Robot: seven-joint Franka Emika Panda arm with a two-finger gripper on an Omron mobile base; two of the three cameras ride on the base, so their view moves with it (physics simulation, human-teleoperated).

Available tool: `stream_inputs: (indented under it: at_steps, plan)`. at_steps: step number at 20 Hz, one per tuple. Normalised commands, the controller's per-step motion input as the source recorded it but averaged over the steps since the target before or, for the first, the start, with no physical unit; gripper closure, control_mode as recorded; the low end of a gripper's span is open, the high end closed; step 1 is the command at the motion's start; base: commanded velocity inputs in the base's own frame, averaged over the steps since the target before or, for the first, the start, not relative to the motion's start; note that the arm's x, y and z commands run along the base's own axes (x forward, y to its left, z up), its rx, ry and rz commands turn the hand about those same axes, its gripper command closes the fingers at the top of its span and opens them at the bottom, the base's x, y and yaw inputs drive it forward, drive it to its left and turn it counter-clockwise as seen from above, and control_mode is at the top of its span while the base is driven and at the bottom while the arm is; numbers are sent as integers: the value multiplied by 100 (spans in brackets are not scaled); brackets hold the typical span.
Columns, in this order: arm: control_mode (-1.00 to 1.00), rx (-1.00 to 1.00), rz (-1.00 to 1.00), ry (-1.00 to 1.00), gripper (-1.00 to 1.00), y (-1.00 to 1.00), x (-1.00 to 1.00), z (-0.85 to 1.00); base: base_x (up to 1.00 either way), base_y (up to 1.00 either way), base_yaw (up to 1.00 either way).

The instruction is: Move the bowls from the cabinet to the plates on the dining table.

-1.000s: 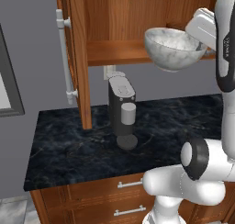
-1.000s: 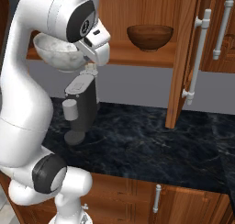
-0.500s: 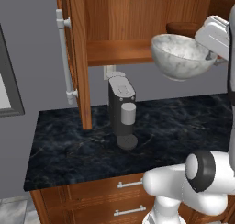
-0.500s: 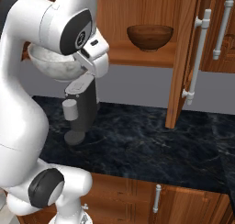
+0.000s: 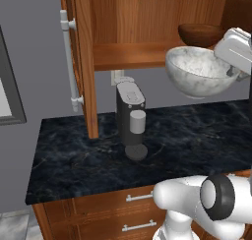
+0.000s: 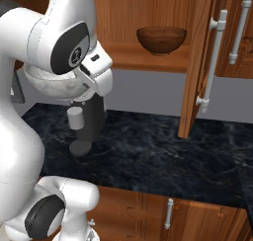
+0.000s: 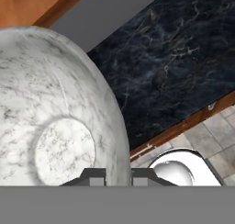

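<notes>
— Where is the marbled bowl?

— Out of the cabinet, upright in the air over the dark counter, its rim pinched at one edge. It is deep, round, white-grey stone with a pale flat bottom inside.

— And the brown bowl?

— Upright on the wooden shelf, glossy reddish-brown. The cabinet doors stand open, long silver handles showing.

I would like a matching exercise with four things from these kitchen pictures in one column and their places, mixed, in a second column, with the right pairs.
Things:
1. marbled bowl
2. brown bowl
3. coffee machine
4. long bar handle

Places:
A. standing on the black counter
B. on the open cabinet door
C. held in the gripper, out in front of the shelf
D. resting on the cabinet shelf

Pairs: 1-C, 2-D, 3-A, 4-B
</notes>
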Motion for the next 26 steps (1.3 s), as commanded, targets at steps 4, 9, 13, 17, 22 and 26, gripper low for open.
stream_inputs:
  at_steps: [4,9,13,17,22,26]
  plan:
    - [-100,-4,0,0,100,0,-24,-5,0,0,0]
    - [-100,0,0,0,100,0,-2,0,0,0,0]
    - [-100,0,0,0,100,0,0,0,0,0,0]
    - [-100,0,0,0,100,0,0,0,0,0,0]
    - [-100,0,0,0,100,0,0,0,0,0,0]
    - [-100,0,0,0,100,0,0,0,0,0,0]
